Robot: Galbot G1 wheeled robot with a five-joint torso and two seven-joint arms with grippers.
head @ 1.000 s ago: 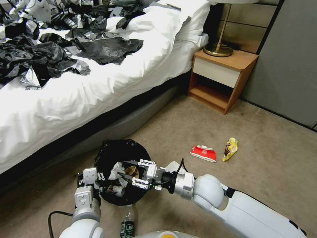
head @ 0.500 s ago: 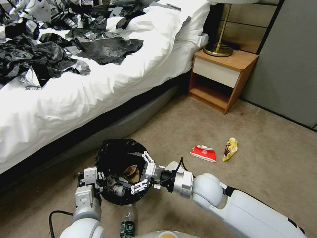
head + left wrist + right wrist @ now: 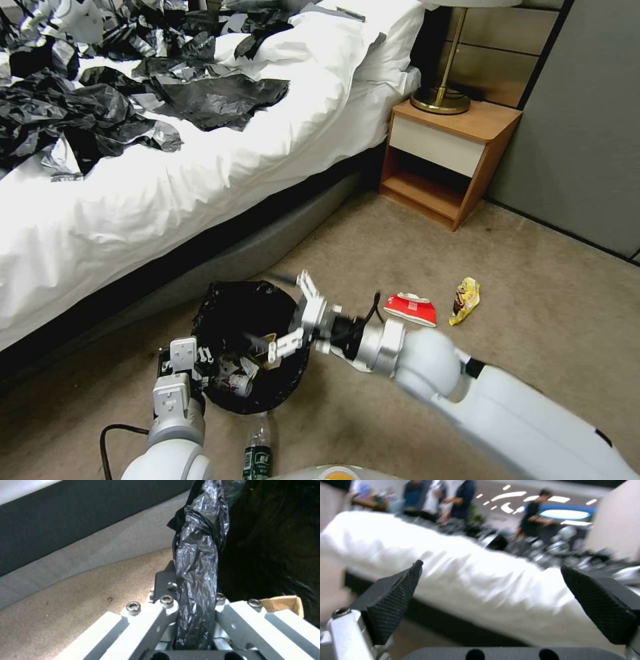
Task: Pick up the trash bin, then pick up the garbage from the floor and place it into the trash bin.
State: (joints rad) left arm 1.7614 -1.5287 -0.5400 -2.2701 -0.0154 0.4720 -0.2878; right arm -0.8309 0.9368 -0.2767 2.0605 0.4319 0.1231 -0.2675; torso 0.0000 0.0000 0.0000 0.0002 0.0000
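My right gripper [image 3: 270,308] sits low and centre in the head view, over the right edge of the bin, with its jaws spread wide and nothing between them. In the right wrist view the 2 black pads [image 3: 395,600] stand far apart with only the bed behind them. My left gripper [image 3: 179,363] is at the lower left of the head view, clamped on the left rim of the bin [image 3: 223,313]; the left wrist view shows the folded black liner [image 3: 196,580] pinched between its fingers.

The bin is held just off the carpet beside the bed [image 3: 200,160], and inside it I can see a brown paper bag [image 3: 267,343], white tissue and a small can-like item.

I judge that 1 drop is done and the right arm is free for the next pickup. Litter is left on the floor: a red-and-white packet [image 3: 411,309] and a yellow wrapper [image 3: 465,300] at centre right, close to each other, and a green-labelled bottle [image 3: 257,453] at the bottom edge, just below the bin.

The next move calls for swinging the open gripper right and down onto the packet, which lies flat, so the pads need to come in low against the carpet. The left hold must stay steady.
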